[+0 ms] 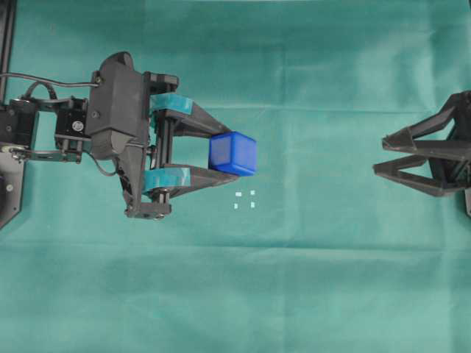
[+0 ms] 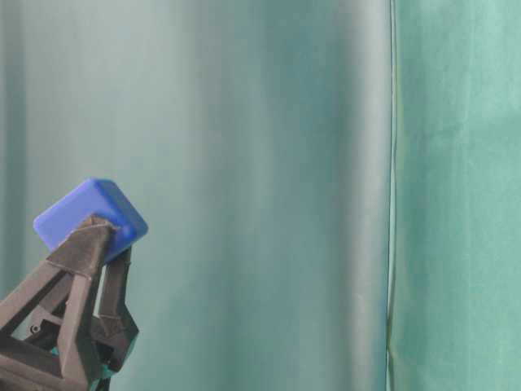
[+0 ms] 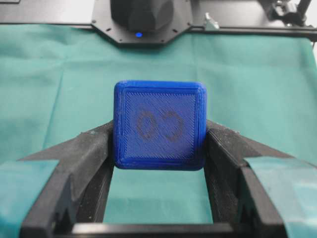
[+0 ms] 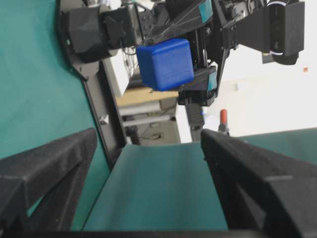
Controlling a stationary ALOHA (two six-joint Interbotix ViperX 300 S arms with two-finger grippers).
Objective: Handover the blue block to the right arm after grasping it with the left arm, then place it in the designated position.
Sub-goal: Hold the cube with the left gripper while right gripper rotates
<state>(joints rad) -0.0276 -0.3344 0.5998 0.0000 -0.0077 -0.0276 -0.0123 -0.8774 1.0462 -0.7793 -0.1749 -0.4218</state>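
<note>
Left gripper (image 1: pixel 211 156) clamps the blue block (image 1: pixel 232 154) between its fingertips.

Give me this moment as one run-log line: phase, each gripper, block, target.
phase: pre-handover | left gripper: shut on blue block, held aloft | right gripper: open, empty, apart from block | designated position: unoccupied

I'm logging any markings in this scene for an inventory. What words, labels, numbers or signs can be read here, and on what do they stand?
No readable text in any view.
Small bright blue plastic cube: a faint dark smudge like two loops on the face towards the left wrist camera; too blurred to read as letters or digits.
Four tiny white marks on the green cloth: plain marks, no writing.
</note>
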